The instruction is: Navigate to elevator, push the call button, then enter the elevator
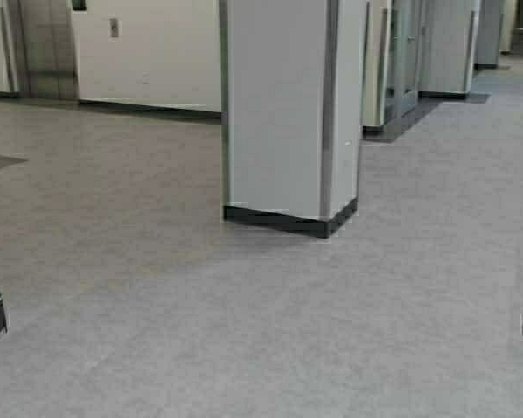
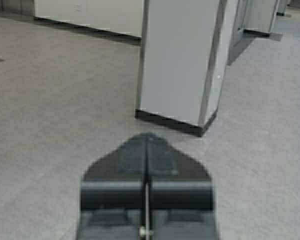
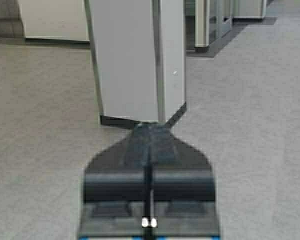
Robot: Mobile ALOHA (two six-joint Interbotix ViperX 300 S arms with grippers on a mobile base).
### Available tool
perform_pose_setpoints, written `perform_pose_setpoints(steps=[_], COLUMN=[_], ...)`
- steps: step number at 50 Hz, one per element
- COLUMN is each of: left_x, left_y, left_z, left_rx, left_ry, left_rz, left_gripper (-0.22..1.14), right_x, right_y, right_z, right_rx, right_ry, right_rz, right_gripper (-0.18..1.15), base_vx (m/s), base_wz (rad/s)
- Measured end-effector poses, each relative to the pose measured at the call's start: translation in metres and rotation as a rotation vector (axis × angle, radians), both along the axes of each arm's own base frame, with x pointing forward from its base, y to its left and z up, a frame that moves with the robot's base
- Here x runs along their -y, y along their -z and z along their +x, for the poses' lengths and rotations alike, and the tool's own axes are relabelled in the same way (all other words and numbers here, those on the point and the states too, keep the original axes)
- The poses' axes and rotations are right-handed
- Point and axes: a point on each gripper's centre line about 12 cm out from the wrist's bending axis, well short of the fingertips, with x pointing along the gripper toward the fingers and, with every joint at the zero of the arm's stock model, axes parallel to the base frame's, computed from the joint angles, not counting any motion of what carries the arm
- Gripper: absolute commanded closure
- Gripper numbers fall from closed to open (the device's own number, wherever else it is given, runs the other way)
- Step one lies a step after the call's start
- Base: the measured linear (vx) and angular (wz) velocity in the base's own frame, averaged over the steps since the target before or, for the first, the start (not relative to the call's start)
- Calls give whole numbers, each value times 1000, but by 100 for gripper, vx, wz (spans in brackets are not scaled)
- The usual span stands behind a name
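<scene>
High view puts the elevator at our eleven o'clock, well off, with the call button just right of it on the wall and a white pillar at twelve. We are only navigating — button unpushed, entry left — left gripper and right gripper both clenched, carrying nothing.
</scene>
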Motion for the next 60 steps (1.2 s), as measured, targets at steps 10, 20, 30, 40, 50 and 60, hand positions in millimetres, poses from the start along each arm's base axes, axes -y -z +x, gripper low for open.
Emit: perform_pose_setpoints(steps=[10, 20, 30, 40, 50, 60], left_x=[0, 0, -1, 0, 0, 0], left_y=[4, 4, 4, 1, 2, 5], left_z=[0, 0, 0, -2, -5, -5], left_rx=[-11, -11, -14, 3, 11, 3], left_ry=[0, 0, -3, -1, -1, 0], left_rz=[-1, -1, -4, -5, -6, -2], left_gripper=[89, 89, 89, 89, 89, 89], right_x=[0, 0, 0, 0, 0, 0], right_y=[0, 0, 1, -1, 0, 3], right_z=[0, -1, -1, -3, -3, -1], right_rx=[-2, 3, 0, 11, 8, -3], right_ry=[0, 0, -2, 0, -2, -2], right_rz=[0, 0, 0, 0, 0, 3], right_gripper=[92, 92, 92, 92, 92, 92], base_vx=[76, 73, 73, 73, 76, 74], base_wz=[25, 31, 27, 12, 6, 25])
